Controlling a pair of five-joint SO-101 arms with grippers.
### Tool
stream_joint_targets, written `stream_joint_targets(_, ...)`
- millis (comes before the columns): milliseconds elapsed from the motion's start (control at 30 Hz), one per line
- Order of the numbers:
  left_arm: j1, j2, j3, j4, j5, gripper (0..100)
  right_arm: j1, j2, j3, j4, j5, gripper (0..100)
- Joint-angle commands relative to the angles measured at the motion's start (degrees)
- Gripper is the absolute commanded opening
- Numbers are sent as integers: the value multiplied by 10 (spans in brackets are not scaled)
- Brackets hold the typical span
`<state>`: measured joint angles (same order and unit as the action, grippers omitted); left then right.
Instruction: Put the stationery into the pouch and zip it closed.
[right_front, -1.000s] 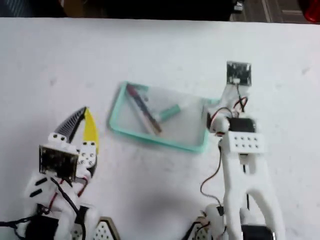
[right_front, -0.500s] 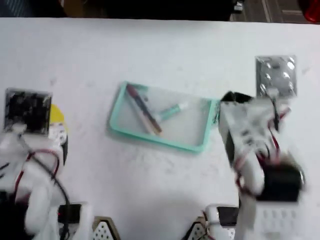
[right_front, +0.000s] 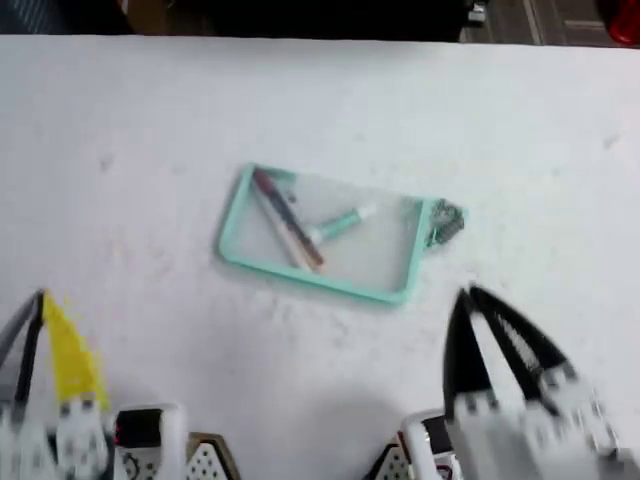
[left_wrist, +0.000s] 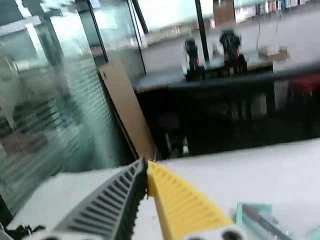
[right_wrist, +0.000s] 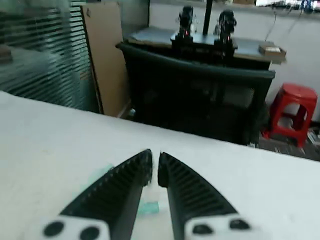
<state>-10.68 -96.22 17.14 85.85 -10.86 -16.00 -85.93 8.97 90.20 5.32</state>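
I see the pouch (right_front: 312, 281) lying mid-table with the stationery (right_front: 291, 228) inside. My left gripper (right_front: 42, 298) sits near left and my right gripper (right_front: 468, 293) near right, each with its fingers together and empty.

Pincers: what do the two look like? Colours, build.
Left pincer: one grey finger and one yellow finger, both ribbed along the inner faces, on a white base. Right pincer: two black ribbed fingers tapering to points, on a white base with round dark spots.
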Motion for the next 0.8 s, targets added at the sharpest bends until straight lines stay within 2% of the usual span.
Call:
stream_joint_targets(0,-4,-66,-18,2,-8,24,-8,-61,-13,2,4,17)
stream_joint_targets(200,-5,-86,-4,29,-9,24,-7,-180,34,4,7,17)
stream_joint_targets(333,-5,-86,42,32,-8,24,-7,-169,80,52,7,18)
stream_joint_targets(500,-5,-86,121,31,-6,24,-7,-175,127,53,7,20)
stream_joint_targets(767,-7,-86,304,3,-6,24,-8,-175,253,-41,8,121)
